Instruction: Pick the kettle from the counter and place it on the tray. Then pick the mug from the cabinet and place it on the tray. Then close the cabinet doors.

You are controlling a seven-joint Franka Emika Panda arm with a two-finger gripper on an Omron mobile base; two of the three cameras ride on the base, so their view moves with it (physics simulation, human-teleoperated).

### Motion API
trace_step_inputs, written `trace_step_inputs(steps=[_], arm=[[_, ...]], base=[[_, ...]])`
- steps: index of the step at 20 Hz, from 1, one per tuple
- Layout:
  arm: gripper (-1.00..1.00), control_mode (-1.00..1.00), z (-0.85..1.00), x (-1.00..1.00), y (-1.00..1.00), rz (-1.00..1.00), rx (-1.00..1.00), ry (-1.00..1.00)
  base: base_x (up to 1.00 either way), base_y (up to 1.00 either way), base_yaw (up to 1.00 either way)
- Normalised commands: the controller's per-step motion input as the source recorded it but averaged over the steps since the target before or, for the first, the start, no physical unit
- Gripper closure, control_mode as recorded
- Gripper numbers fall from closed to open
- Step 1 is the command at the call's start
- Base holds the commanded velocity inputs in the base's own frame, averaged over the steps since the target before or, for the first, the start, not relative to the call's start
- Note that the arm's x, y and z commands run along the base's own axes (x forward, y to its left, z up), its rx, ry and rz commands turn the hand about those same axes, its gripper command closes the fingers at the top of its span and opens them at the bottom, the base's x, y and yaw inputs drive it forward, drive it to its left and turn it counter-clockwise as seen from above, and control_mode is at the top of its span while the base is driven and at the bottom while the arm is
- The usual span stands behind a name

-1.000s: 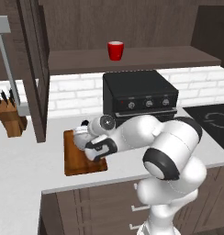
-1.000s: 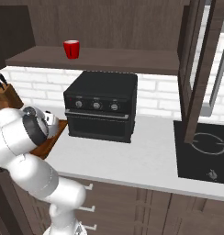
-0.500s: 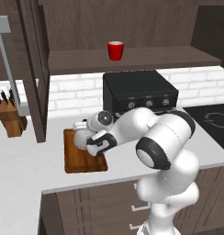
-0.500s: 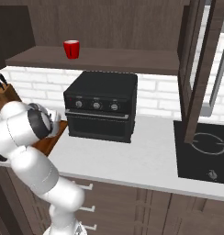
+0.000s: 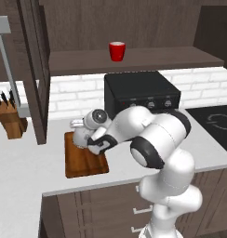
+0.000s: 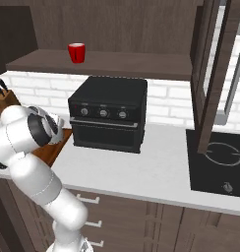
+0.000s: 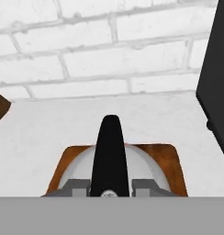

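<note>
**Kettle on the tray, claw clamped on its handle**

The kettle (image 5: 81, 135) sits over the back part of the tray (image 5: 85, 161), its silver dome just under the robot's hand. In the hand view the kettle (image 7: 141, 170) shows its black handle running up between the two finger tips, and the gripper (image 7: 110, 187) is narrowed onto that handle, one finger on each side. Whether the kettle's base rests fully on the wood I cannot tell. The tray lies on the counter (image 5: 27, 162), just left of the black oven (image 5: 141, 92) and right of the knife block (image 5: 12, 120). Above, the red mug (image 5: 116, 50) stands upright on the shelf of the cabinet (image 5: 134, 59). The cabinet doors (image 5: 34, 69) stand open, one at each side; the other shows in the right base view (image 6: 218, 74). A black cooktop (image 6: 220, 165) lies at the far right.
</note>
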Motion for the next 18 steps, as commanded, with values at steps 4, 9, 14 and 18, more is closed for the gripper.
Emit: trace_step_inputs(steps=[4, 9, 14, 18], arm=[[-1.0, -1.0, -0.15, -0.14, 0.16, -0.03, 0.0, 0.0], [-1.0, -1.0, -0.1, -0.1, 0.13, -0.03, 0.0, 0.0], [-1.0, -1.0, 0.0, -0.04, 0.01, -0.02, 0.0, 0.0], [-1.0, -1.0, 0.21, -0.07, 0.0, -0.02, 0.0, -0.05]], base=[[0.0, 0.0, 0.0], [0.0, 0.0, 0.0], [0.0, 0.0, 0.0], [0.0, 0.0, 0.0]])
